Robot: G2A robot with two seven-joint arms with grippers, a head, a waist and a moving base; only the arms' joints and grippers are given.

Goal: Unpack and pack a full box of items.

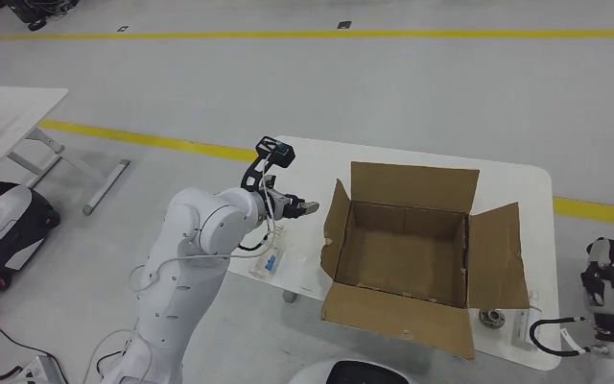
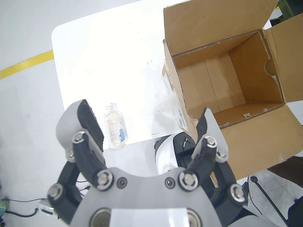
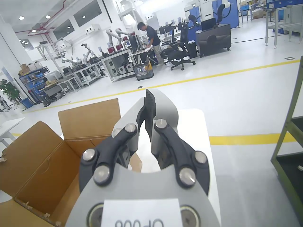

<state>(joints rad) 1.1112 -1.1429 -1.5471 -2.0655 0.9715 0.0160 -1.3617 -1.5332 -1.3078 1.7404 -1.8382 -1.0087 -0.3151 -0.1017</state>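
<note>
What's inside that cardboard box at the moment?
Nothing that can be seen: the box shows only its bare cardboard floor and walls. From above, the wall nearest the robot hides a strip of floor, so something small lying there can't be ruled out.

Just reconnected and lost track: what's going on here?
The brown cardboard box stands open on the white table, its inside bare. A small clear plastic bottle lies apart from it near the table's edge. The left gripper hangs open and empty above the table near the bottle. The right gripper is shut and empty beside the box.
</note>
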